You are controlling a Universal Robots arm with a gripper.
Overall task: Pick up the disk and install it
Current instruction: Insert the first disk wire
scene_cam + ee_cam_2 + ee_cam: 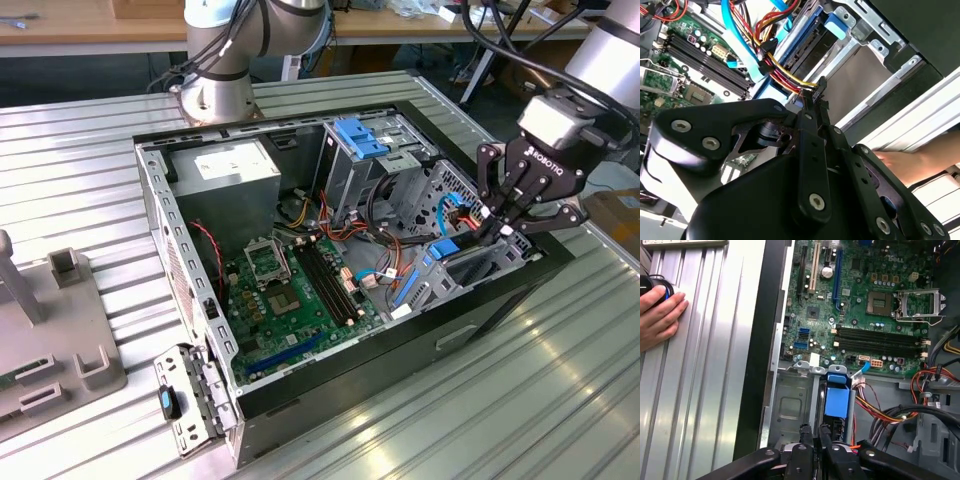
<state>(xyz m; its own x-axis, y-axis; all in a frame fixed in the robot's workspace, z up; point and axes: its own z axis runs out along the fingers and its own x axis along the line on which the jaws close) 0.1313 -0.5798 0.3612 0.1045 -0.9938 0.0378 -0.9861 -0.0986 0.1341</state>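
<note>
Inside the open case (300, 260), at its four o'clock corner, the hand (497, 228) hovered closed on a cable plug above the disk (836, 401).

The open computer case (330, 290) lies on its side in the middle of the worktop (520, 400). Inside it, the motherboard (295, 290) covers the floor toward the near edge, the power-supply box (225, 170) sits at the far corner on the exterior view's left, and the drive cage (365, 150) stands beside it. The tool (492, 222) hangs over the case's end on the exterior view's right, above the disk (836, 400) standing in its bay. A fixture block (60, 330) rests at the worktop's edge on the exterior view's left.
</note>
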